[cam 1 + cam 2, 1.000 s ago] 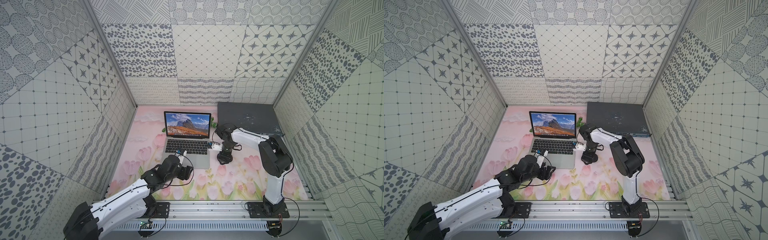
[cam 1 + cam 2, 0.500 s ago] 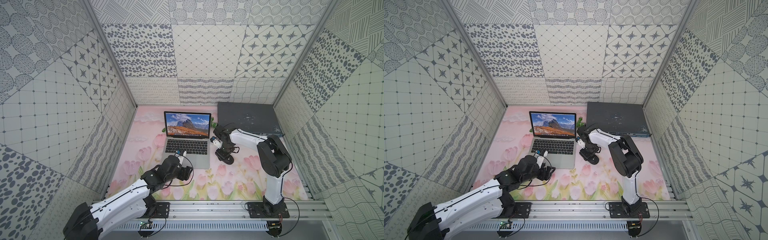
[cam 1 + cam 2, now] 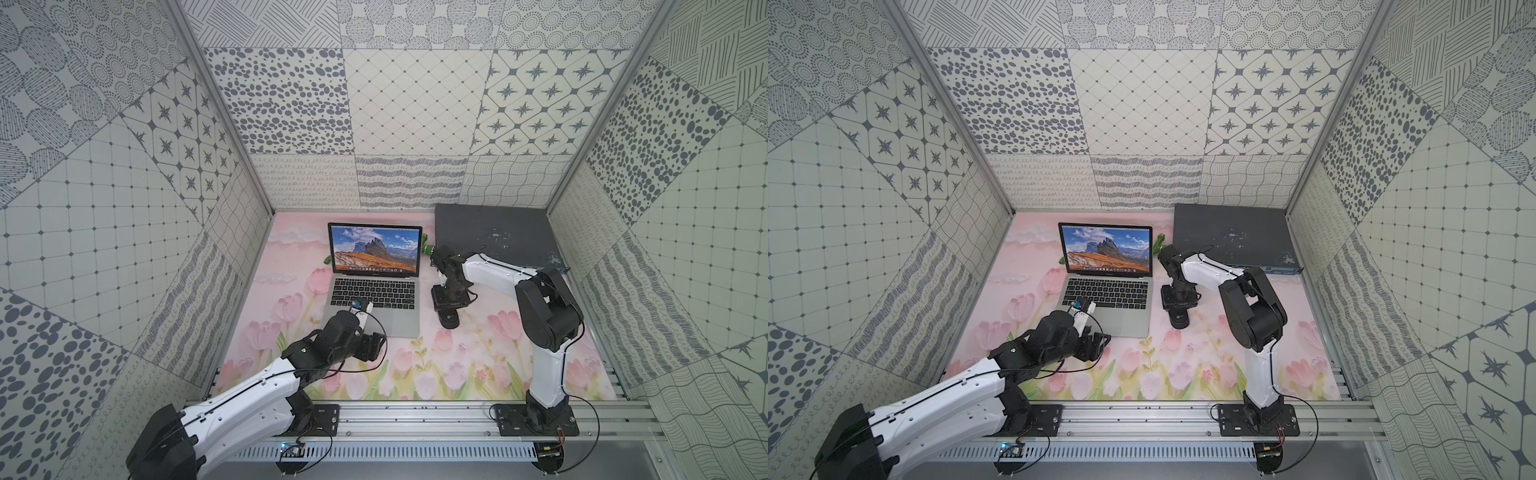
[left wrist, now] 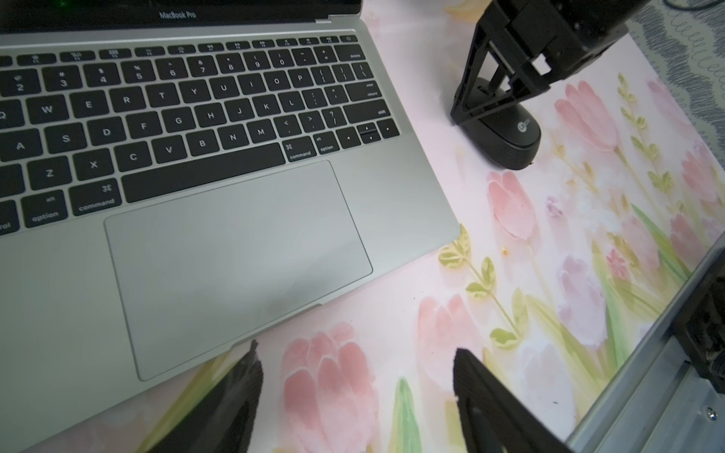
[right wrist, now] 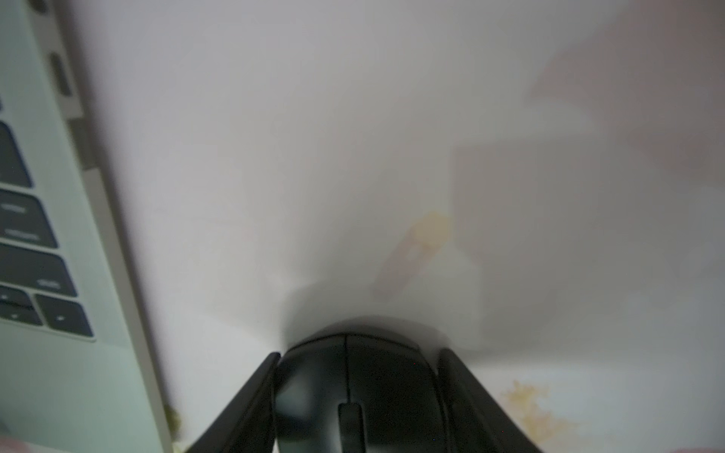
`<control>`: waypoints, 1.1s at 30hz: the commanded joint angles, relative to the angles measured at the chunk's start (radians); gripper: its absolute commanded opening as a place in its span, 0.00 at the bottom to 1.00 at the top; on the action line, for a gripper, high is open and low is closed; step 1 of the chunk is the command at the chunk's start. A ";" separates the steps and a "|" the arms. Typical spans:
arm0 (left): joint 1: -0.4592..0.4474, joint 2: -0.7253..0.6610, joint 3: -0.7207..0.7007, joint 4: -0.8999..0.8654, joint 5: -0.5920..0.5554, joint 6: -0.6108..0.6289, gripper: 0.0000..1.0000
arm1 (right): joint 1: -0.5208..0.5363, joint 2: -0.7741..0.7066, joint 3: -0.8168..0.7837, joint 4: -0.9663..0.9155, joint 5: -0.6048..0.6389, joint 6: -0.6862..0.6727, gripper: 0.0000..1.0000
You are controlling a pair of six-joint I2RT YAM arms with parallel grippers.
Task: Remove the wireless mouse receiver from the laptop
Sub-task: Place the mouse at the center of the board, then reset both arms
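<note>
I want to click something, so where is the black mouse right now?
In a top view the black mouse lies on the tulip mat, just right of the laptop, with the right gripper closed around its sides.

We logged a robot lab test cell: grey-on-white patterned panel walls (image 3: 415, 104) boxed in a pink tulip-print mat (image 3: 457, 365), with a white-and-black left arm (image 3: 249, 399) and matching right arm (image 3: 544, 365) bolted to a silver aluminium rail (image 3: 415, 419).

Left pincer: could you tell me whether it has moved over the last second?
No. The left pincer remains open beside the laptop's front corner in both top views.
</note>
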 commanded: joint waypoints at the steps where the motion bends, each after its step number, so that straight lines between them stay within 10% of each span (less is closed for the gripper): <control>1: 0.002 0.001 0.006 -0.009 -0.008 -0.009 0.80 | -0.047 0.041 -0.056 0.014 0.044 0.102 0.70; 4: 0.002 -0.022 0.008 -0.013 -0.032 -0.006 0.81 | -0.045 -0.032 -0.056 0.022 0.054 0.100 0.96; 12: 0.002 -0.112 0.084 -0.001 -0.338 0.125 0.89 | -0.134 -0.316 -0.024 0.078 0.253 0.005 0.97; 18: 0.013 -0.035 0.123 0.212 -0.687 0.443 0.92 | -0.278 -0.583 -0.320 0.484 0.433 -0.152 0.97; 25: 0.377 0.112 -0.114 0.747 -0.300 0.462 0.91 | -0.318 -0.743 -0.806 1.194 0.510 -0.387 0.97; 33: 0.607 0.588 -0.107 1.186 -0.079 0.435 0.91 | -0.404 -0.492 -1.034 1.855 0.416 -0.394 0.97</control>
